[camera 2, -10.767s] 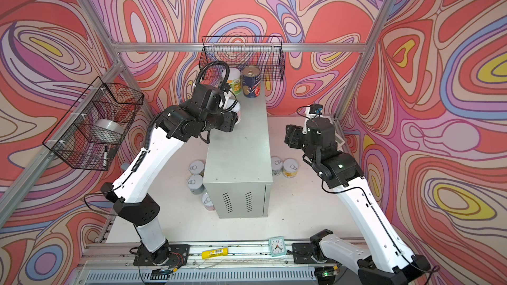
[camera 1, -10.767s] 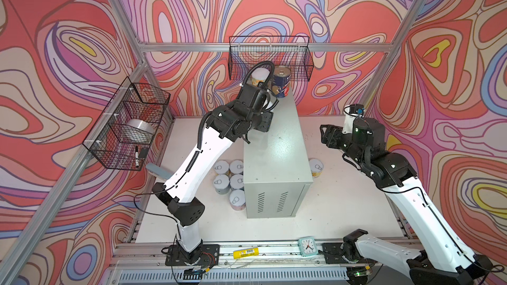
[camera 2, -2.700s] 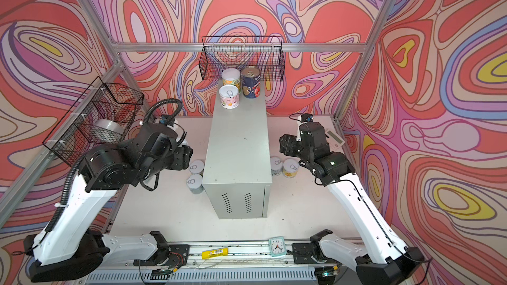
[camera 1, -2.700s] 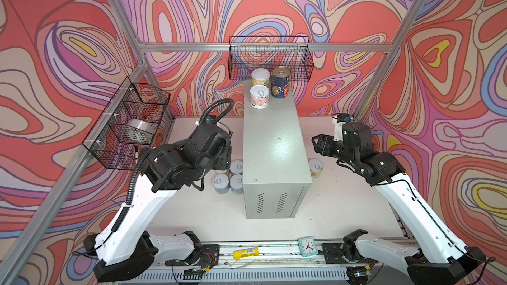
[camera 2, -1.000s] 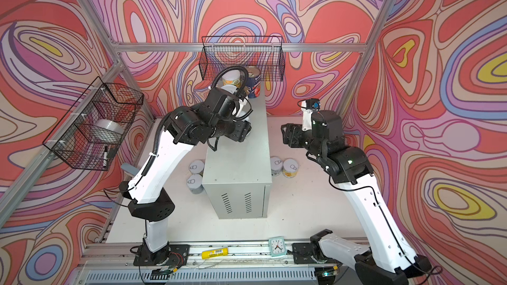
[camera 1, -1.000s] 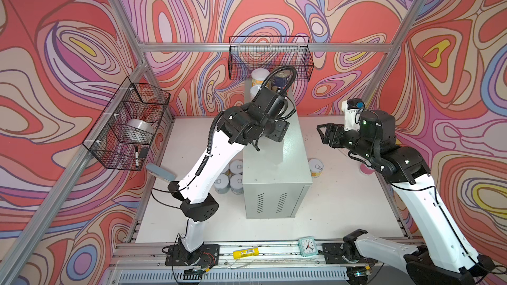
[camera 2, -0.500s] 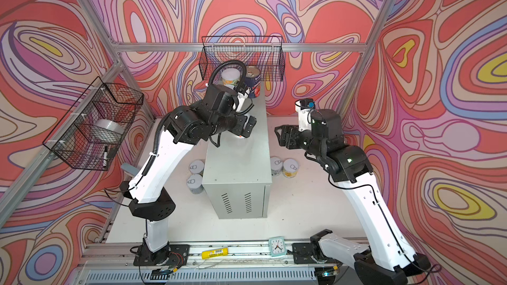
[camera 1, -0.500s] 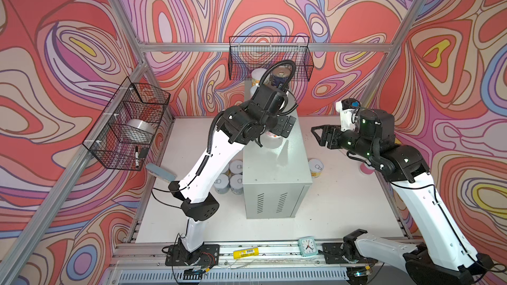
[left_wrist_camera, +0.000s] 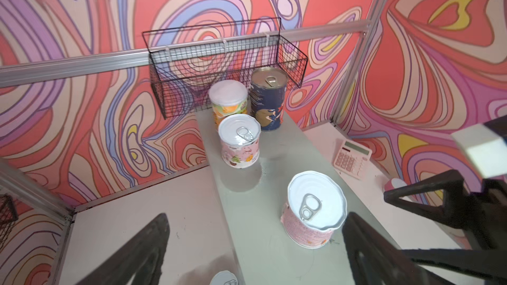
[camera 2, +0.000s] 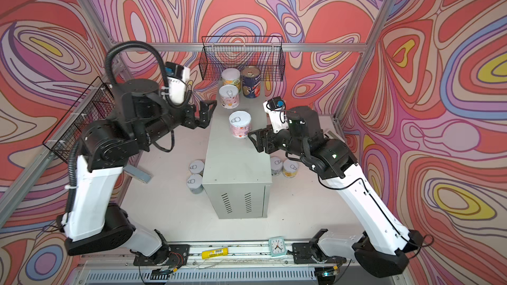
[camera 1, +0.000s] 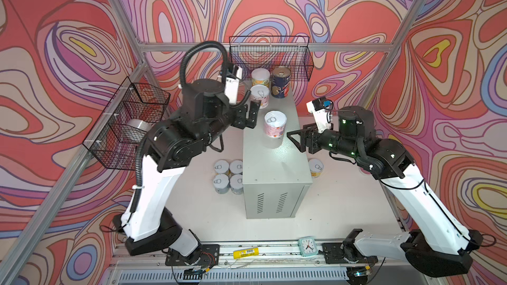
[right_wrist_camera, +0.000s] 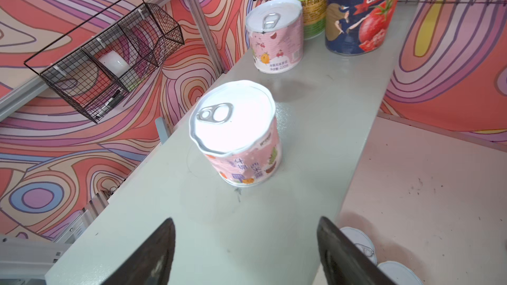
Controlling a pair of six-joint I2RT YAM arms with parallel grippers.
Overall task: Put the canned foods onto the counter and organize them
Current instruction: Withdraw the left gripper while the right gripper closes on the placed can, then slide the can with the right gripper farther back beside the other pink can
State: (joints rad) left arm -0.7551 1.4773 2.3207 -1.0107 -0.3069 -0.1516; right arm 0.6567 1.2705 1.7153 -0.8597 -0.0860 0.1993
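- The counter (camera 1: 274,171) is a tall light-grey metal box with a glossy flat top and vent slots on its near face. It stands on the white tabletop (camera 1: 208,215) between the two arms.
- Four canned foods stand upright on its top. At the far end, side by side, are a white-lidded tin (camera 1: 260,75) with an orange-and-green fruit label and a taller dark navy tomato tin (camera 1: 281,82) with a pull-tab lid.
- Just in front of the white-lidded one stands a pink tin (camera 1: 259,95) with a silvery pull-tab lid.
- Nearer the middle, apart from the rest, stands a second pink tin (right_wrist_camera: 238,143) (its rim is visibly dented on the side facing the right wrist camera).
- The left gripper (left_wrist_camera: 258,215) hangs at the counter's left edge, fingers spread wide and holding nothing.
- The right gripper (right_wrist_camera: 247,219) reaches over the counter's right edge, fingers also apart and empty. The second pink tin is just ahead of them, untouched.
- On the tabletop, four silver-lidded tins (camera 1: 221,167) cluster in a square against the counter's left side. A yellow-labelled tin (camera 1: 315,168) stands by its right side, and a top view shows a paler tin (camera 2: 276,165) touching it.
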